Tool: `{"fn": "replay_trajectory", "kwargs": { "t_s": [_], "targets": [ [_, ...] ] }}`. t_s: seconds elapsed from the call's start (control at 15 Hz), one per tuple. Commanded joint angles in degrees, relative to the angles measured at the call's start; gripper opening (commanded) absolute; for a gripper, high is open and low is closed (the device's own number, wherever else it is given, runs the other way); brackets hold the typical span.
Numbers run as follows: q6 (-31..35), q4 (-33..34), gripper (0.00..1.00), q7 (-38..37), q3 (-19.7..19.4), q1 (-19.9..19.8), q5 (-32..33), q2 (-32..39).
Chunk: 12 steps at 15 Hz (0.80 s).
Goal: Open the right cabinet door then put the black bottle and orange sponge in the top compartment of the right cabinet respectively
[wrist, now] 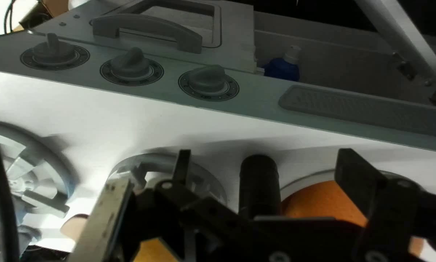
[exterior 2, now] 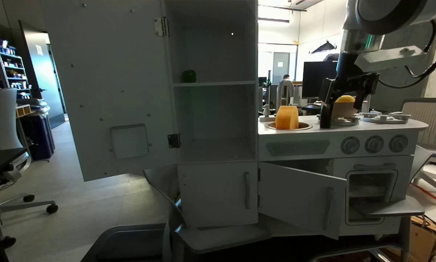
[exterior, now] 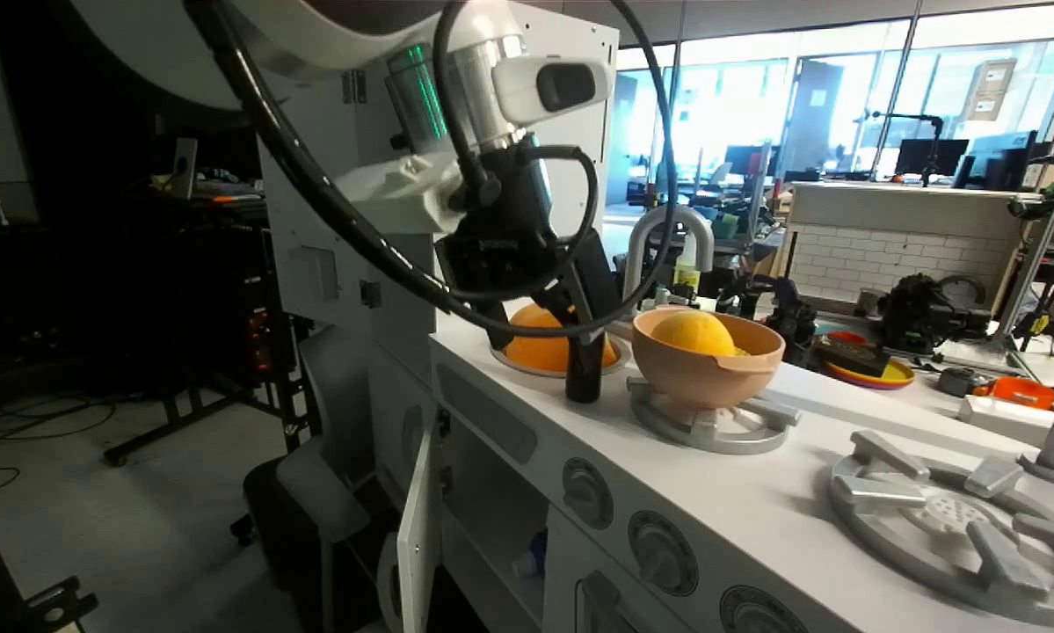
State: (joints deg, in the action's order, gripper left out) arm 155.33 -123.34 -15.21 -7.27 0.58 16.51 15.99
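The right cabinet door (exterior 2: 301,200) hangs swung outward under the counter, and its panel (exterior: 417,536) juts forward in both exterior views. Behind it, the top compartment (exterior: 491,492) is partly visible above a shelf. The black bottle (exterior: 585,376) stands upright on the counter beside the sink. My gripper (wrist: 264,160) is open, with its fingers (wrist: 356,178) on either side of the black bottle (wrist: 259,182); gaps show on both sides in the wrist view. The orange sponge (exterior 2: 287,117) sits in the round sink, partly hidden by the gripper (exterior: 540,321) in an exterior view.
A pale bowl (exterior: 707,360) holding a yellow-orange lump (exterior: 692,331) rests on the nearer burner. The faucet (exterior: 672,233) rises behind the sink. A blue bottle (wrist: 283,67) lies inside the right cabinet. The tall cabinet's door (exterior 2: 112,91) stands wide; a green object (exterior 2: 189,76) sits inside.
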Motion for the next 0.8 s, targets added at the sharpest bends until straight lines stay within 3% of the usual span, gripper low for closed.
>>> {"fn": "replay_trajectory", "kwargs": {
  "t_s": [0.0,0.4,0.73],
  "targets": [
    [4.51,3.29,1.0,0.2,-0.67,-0.1,-1.78,5.54],
    [10.85,5.73,1.0,-0.12,-1.52,1.03,-4.62,9.95],
    [11.75,7.53,1.0,-0.14,-2.08,2.27,-6.61,11.11]
  ]
}}
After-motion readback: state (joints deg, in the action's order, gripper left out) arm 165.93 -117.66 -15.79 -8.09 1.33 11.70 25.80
